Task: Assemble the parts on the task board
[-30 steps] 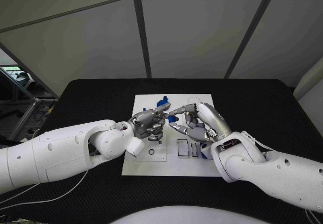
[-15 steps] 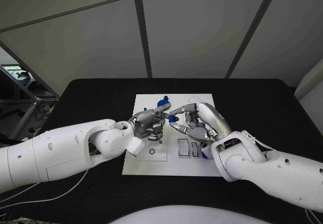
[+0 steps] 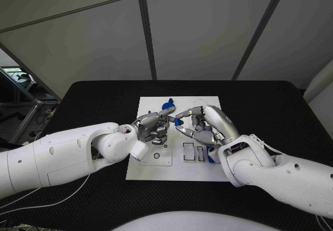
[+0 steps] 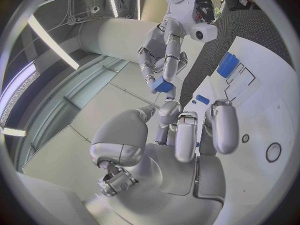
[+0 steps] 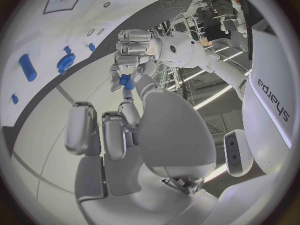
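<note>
Over the white task board [image 3: 179, 172] my two hands meet fingertip to fingertip. A small blue part [image 3: 178, 122] sits between them; my right hand [image 3: 206, 124] pinches it. The left wrist view shows the right hand [image 4: 164, 45] reaching down to the blue part [image 4: 164, 85], with my left hand's fingertips [image 4: 169, 109] just under it. The right wrist view shows the left hand [image 5: 134, 44] at the same blue part [image 5: 127, 80]. More blue parts [image 3: 167, 103] lie at the board's far end.
Rectangular slots [image 3: 188, 151] and a small ring hole [image 3: 157, 156] mark the board's near half. Loose blue parts [image 5: 27, 67] and a blue gear-like part [image 5: 65, 61] lie on the board [image 5: 44, 40]. Black table [image 3: 277, 110] surrounds the board.
</note>
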You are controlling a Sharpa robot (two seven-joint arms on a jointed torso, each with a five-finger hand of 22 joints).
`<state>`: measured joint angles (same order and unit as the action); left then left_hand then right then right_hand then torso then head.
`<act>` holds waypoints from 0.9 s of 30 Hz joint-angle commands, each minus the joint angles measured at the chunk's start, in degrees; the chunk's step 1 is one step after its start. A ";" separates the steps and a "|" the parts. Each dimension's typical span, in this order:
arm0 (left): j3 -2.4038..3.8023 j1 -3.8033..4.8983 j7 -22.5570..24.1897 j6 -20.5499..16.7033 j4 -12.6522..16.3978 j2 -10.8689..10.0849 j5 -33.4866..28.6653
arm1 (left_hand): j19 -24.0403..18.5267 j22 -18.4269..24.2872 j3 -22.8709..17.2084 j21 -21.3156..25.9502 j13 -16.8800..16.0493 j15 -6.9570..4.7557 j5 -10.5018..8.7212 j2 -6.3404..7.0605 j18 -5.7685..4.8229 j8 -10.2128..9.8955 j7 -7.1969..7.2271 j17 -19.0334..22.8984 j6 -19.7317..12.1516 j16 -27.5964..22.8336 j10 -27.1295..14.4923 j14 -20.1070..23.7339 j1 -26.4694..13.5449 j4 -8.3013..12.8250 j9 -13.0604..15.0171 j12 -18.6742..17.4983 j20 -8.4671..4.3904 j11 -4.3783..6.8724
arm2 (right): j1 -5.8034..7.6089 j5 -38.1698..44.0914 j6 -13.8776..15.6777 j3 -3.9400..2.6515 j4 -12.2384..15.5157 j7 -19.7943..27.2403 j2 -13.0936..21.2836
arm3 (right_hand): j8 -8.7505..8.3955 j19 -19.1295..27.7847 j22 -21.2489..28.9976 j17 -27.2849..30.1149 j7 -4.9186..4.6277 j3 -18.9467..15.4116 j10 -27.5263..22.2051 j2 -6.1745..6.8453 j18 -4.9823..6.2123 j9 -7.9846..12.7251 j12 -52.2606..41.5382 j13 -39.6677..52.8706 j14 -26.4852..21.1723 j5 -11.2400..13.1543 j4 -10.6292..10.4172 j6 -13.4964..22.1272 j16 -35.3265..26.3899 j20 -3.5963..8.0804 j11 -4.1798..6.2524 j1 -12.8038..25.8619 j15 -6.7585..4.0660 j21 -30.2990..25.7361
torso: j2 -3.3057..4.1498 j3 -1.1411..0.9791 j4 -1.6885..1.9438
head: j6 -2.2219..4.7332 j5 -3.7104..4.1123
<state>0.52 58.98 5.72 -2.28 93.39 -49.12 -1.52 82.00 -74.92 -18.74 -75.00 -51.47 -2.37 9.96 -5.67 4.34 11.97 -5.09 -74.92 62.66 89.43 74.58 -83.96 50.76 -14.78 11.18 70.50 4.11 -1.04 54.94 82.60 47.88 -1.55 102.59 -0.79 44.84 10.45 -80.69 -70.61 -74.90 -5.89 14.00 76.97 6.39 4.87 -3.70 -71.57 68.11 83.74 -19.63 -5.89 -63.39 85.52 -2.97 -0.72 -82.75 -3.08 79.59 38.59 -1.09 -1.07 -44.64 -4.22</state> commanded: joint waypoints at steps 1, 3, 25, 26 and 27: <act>0.05 0.09 0.51 0.92 0.16 -0.06 0.71 | -0.09 -5.94 -0.31 -0.05 -0.11 -0.26 -0.02 -0.23 -0.70 0.09 -0.06 -14.66 0.45 0.36 0.32 -5.92 0.07 -0.02 0.11 0.16 -0.36 0.25 | 0.08 0.38 0.32 -0.03 -0.17 -1.39 0.28 | 0.40 -0.39 -0.05 -8.46 0.15 0.45 0.06 -0.23 -0.97 -0.64 0.26 0.05 4.85 -0.19 -0.02 -0.51 0.18 -0.15 -0.21 -0.25 0.03 0.40 | 0.01 0.02 -0.02 | -0.06 0.04; 0.05 0.09 0.49 0.89 0.14 -0.07 0.72 | -0.07 -5.96 -0.36 -0.08 -0.16 -0.27 -0.02 -0.23 -0.71 0.10 -0.05 -14.67 0.45 0.36 0.35 -5.92 0.07 0.01 0.14 0.17 -0.36 0.26 | 0.08 0.40 0.41 -0.03 -0.14 -1.37 0.32 | 0.40 -0.39 -0.05 -8.46 0.15 0.45 0.06 -0.23 -0.97 -0.64 0.26 0.05 4.85 -0.19 -0.02 -0.51 0.18 -0.15 -0.21 -0.25 0.03 0.40 | 0.02 0.02 -0.02 | -0.07 0.06; 0.05 0.09 0.35 0.50 -0.07 -0.32 1.52 | -0.10 -5.97 -1.01 -0.07 -0.20 -0.33 -0.02 -0.15 -0.70 0.10 0.01 -14.69 0.47 0.37 0.41 -5.93 0.13 0.50 0.51 0.10 -0.44 0.32 | 0.07 0.43 1.04 -0.04 0.35 -1.13 0.76 | 0.49 -0.34 0.01 -8.41 0.17 0.75 0.06 -0.02 -0.95 -0.75 0.25 0.10 4.83 -0.18 -0.03 -0.67 0.13 -0.16 -0.22 0.14 0.02 0.36 | 0.02 -0.01 -0.01 | -0.30 0.11; 0.05 0.09 0.36 0.49 -0.07 -0.33 1.53 | -0.11 -5.97 -1.09 -0.06 -0.22 -0.34 -0.02 -0.14 -0.70 0.09 0.01 -14.68 0.46 0.37 0.42 -5.93 0.15 0.56 0.55 0.09 -0.44 0.32 | 0.07 0.43 1.05 -0.04 0.37 -1.13 0.80 | 0.49 -0.34 0.01 -8.41 0.17 0.75 0.06 -0.02 -0.95 -0.75 0.25 0.10 4.83 -0.18 -0.03 -0.67 0.13 -0.16 -0.22 0.14 0.02 0.36 | 0.02 -0.01 -0.01 | -0.30 0.11; 0.05 0.09 0.36 0.48 -0.07 -0.33 1.54 | -0.11 -5.97 -1.11 -0.05 -0.22 -0.34 -0.01 -0.14 -0.70 0.09 0.01 -14.68 0.46 0.37 0.42 -5.93 0.15 0.58 0.56 0.09 -0.44 0.32 | 0.07 0.43 1.03 -0.04 0.39 -1.14 0.84 | 0.49 -0.34 0.01 -8.41 0.17 0.75 0.06 -0.02 -0.95 -0.75 0.25 0.10 4.83 -0.18 -0.03 -0.67 0.13 -0.16 -0.22 0.14 0.02 0.36 | 0.02 -0.01 -0.01 | -0.30 0.11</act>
<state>0.52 58.99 5.69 -2.52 93.22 -49.39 -0.61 81.99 -74.92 -19.53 -74.99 -51.62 -2.36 9.96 -5.67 4.34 11.97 -4.99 -74.92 62.75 89.42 74.78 -83.96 50.76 -14.30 11.67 70.50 4.11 -0.84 54.94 83.02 48.04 -1.56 103.00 -1.25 45.52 10.54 -80.69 -70.60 -74.93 -5.92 14.37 76.97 6.40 4.88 -3.70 -71.57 68.15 83.74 -19.59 -5.85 -63.42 85.52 -2.97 -0.72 -82.74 -3.08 79.59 38.61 -1.07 -1.08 -44.93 -4.10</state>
